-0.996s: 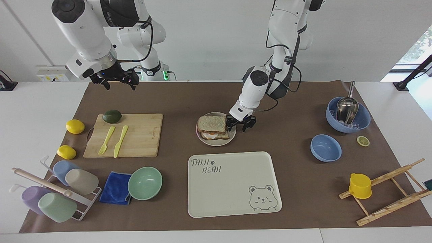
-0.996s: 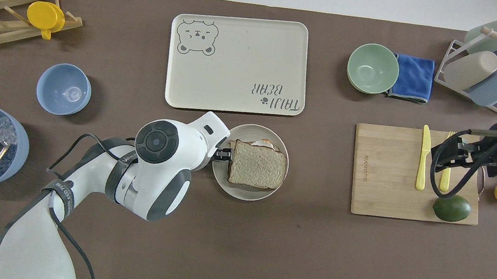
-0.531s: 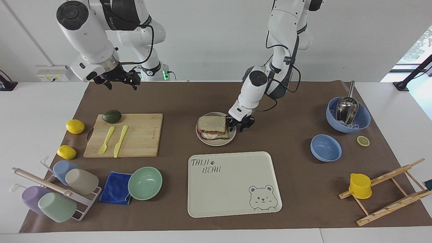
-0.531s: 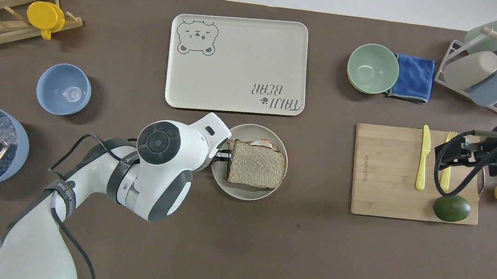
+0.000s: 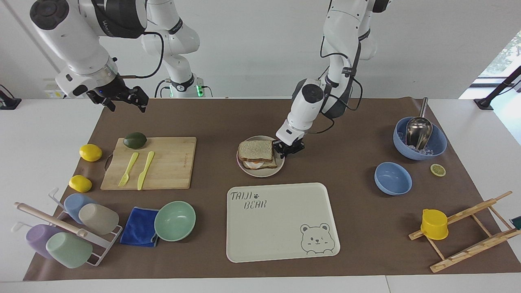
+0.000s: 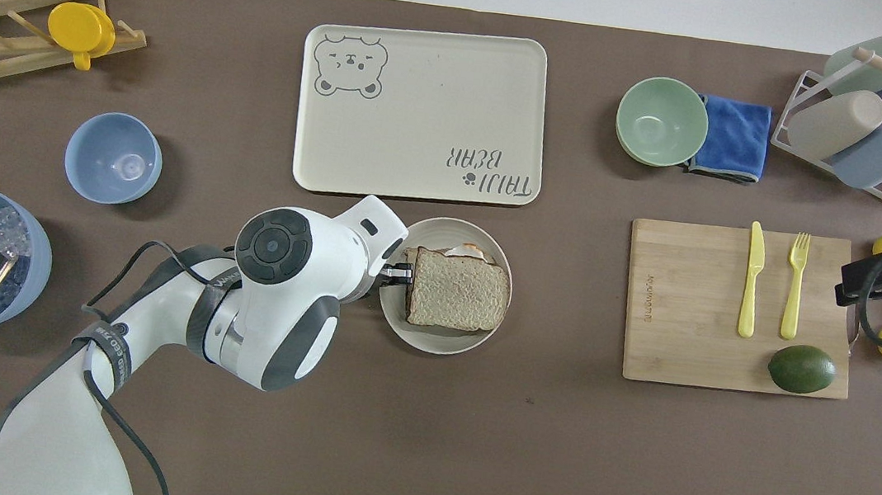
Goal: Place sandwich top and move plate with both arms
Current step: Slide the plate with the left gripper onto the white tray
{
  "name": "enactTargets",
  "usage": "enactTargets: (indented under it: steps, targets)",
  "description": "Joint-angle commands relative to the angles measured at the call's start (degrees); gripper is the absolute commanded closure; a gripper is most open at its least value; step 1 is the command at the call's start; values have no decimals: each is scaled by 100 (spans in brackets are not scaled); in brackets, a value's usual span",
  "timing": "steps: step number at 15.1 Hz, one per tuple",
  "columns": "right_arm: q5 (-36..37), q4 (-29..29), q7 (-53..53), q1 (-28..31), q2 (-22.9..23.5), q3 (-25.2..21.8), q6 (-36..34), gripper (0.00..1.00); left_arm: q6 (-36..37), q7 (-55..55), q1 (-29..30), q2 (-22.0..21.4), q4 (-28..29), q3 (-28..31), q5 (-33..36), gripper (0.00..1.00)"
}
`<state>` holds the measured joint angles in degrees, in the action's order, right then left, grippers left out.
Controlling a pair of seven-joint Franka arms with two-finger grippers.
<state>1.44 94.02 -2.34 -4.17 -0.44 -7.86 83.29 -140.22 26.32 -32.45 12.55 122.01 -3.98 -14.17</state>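
You had the desk (image 5: 358, 122) under its brown mat, the bear tray (image 5: 281, 219) lying just farther from the robots than the plate. Your left arm (image 5: 313, 101) reached down from its base so that the left claw (image 5: 288, 147) sat at the plate's rim on the left arm's side, touching or all but touching it; its fingers looked drawn close together at that rim, though you could not tell whether they truly pinched it. Your right arm (image 5: 77, 44) waited raised, its right claw (image 5: 120, 97) in the air over the mat's edge at the right arm's end, fingers spread apart and holding nothing. The cutting board (image 5: 150, 162) lay toward that same end with the avocado (image 5: 135, 140) on it. The plate (image 5: 260, 173) rested on the mat near the desk's middle. The sandwich top (image 5: 255, 149) lay on the stacked sandwich on that plate, with the egg showing beneath it
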Motion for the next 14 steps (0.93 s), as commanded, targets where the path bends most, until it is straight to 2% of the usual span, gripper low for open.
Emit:
enactTargets:
  steps: [1,4,6,10,14]
  targets:
    - [-92,-32,-74,276,-52,284,152,0,686,22,212,-130,-396,73,-173,100]
    - [-91,-103,-74,277,9,268,284,0,1565,31,554,-113,-1133,73,-183,100]
    - [-56,-7,-74,268,-8,224,232,0,1883,57,730,-25,-1608,81,-279,100]
    - [-47,2,-74,241,-8,232,232,0,1919,75,1081,291,-2277,90,-691,100]
    - [-47,11,-100,198,-17,232,206,0,1911,180,1276,878,-3041,116,-982,100]
